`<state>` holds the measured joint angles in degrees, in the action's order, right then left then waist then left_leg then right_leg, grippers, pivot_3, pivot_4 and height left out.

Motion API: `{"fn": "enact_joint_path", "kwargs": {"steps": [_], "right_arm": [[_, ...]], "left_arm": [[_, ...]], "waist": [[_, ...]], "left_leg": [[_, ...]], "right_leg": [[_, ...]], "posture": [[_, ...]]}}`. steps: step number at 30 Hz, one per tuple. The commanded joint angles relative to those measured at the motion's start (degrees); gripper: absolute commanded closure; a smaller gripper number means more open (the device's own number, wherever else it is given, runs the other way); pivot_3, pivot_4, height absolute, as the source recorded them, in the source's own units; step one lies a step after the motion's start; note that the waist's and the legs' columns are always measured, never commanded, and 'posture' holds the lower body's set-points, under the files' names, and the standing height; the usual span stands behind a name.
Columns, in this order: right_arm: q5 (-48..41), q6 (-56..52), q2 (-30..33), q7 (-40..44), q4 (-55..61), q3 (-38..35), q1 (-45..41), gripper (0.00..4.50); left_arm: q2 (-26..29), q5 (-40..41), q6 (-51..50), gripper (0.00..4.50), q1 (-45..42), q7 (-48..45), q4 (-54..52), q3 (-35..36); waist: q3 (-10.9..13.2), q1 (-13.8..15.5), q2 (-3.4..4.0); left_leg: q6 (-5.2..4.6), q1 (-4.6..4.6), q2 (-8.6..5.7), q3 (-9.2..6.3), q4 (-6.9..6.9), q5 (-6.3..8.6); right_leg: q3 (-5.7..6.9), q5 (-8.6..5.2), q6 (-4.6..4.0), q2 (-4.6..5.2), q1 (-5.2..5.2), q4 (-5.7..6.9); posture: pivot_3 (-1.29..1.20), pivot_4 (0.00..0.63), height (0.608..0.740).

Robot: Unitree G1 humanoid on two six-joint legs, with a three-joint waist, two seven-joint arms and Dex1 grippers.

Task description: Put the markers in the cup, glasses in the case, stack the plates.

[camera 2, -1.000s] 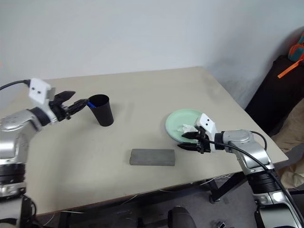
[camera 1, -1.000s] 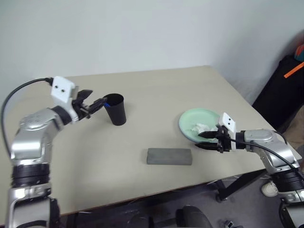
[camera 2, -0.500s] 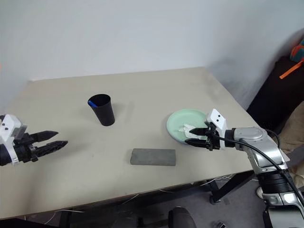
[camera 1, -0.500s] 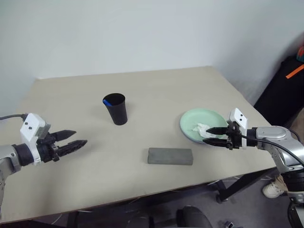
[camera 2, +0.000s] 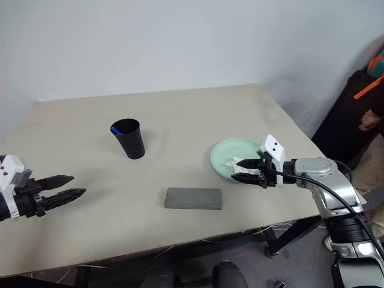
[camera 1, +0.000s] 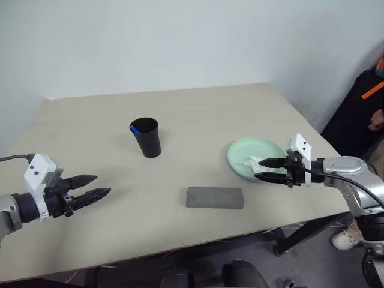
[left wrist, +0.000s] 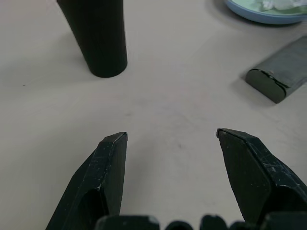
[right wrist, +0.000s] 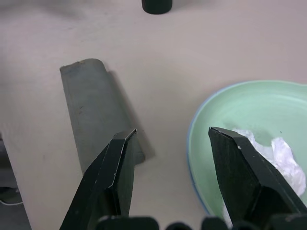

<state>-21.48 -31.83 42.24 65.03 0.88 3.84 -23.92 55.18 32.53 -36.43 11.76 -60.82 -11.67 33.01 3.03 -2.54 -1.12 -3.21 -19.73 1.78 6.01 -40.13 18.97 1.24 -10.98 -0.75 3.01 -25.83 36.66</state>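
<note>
The black cup [camera 1: 146, 138] stands upright at mid-table with the blue end of a marker [camera 1: 137, 128] showing at its rim. The grey case [camera 1: 214, 197] lies shut near the front edge. The mint green plate [camera 1: 249, 153] rests on a light blue plate [right wrist: 192, 143] whose rim shows, and a crumpled white tissue [camera 1: 258, 162] lies in the green one. My left gripper [camera 1: 102, 184] hangs open and empty over the table's near left, well short of the cup. My right gripper [camera 1: 258, 169] is open at the plates' near edge, beside the tissue. The glasses are out of view.
The beige table [camera 1: 198, 114] ends close in front of the case and just right of the plates. A dark bag with an orange strap [camera 1: 363, 102] stands on the floor to the right, beyond the table. A white wall backs the table.
My left gripper has drawn back from the cup's rim, down and toward the table's near left, staying open. The right gripper has held its place at the plates.
</note>
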Motion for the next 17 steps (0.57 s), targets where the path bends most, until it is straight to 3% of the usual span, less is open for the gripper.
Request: {"fn": "enact_joint_path", "kwargs": {"steps": [1,17], "right_arm": [[-1.38,-0.48,-0.40,-1.24,2.92,-1.62,0.12,1.92],[-3.36,-3.73,-0.29,-4.96,7.94,-3.39,4.43,1.92]], "left_arm": [[0.69,0.89,-0.41,1.38,-1.27,0.32,-1.17,0.67],[0.64,0.35,-2.32,1.38,-5.67,0.93,0.06,-2.61]], "waist": [[0.00,-0.01,0.00],[0.00,0.01,0.00]], "left_leg": [[0.00,0.00,0.00,0.00,0.00,0.00],[0.01,0.01,0.01,0.09,0.01,0.00]], "right_leg": [[0.00,0.00,0.00,0.00,0.00,0.00],[-0.06,0.00,0.00,-0.05,-0.02,0.02]], "posture": [[0.00,0.000,0.740],[0.00,0.000,0.740]]}}
